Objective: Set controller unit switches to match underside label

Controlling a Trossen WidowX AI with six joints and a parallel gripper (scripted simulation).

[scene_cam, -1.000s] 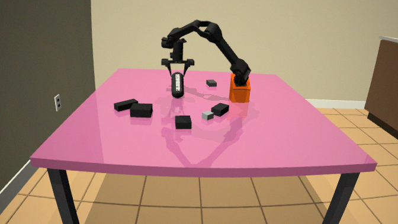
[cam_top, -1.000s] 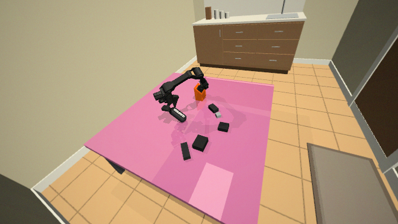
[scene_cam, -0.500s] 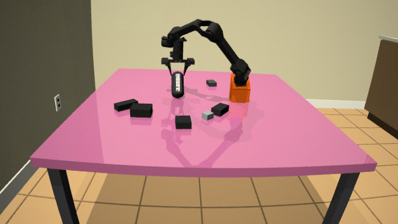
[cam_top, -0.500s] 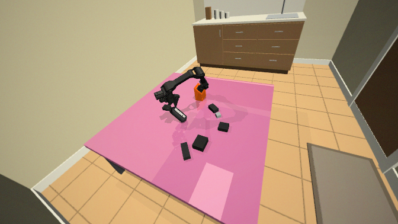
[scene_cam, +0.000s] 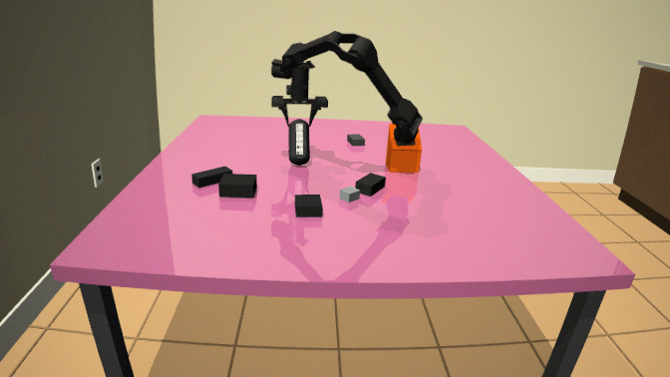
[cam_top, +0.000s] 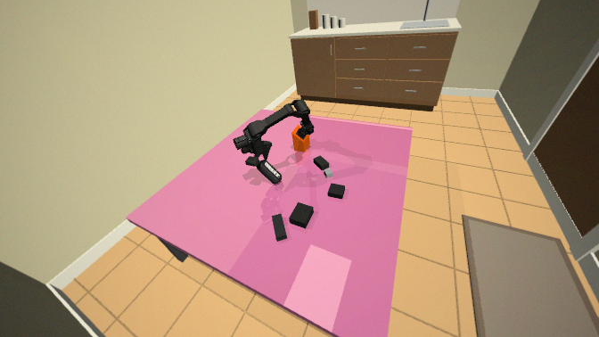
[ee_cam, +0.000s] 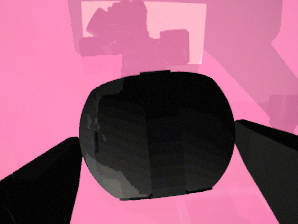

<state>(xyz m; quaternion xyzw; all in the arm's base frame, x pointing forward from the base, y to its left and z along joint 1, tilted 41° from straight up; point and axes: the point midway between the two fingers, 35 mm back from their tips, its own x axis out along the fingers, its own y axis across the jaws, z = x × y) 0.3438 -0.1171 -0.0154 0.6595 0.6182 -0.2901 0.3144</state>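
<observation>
Kitchen: sink counter (cam_top: 379,28), drawers (cam_top: 392,69), tiled floor (cam_top: 450,176).

A pink table (scene_cam: 449,237) bears scattered parts: a long black bar (scene_cam: 211,176) near a black block (scene_cam: 237,185), a black square (scene_cam: 308,205), a small grey cube (scene_cam: 350,194) beside a black block (scene_cam: 370,184), and a grey piece (scene_cam: 356,140). Cabinets (cam_top: 374,69) line the far wall.
</observation>
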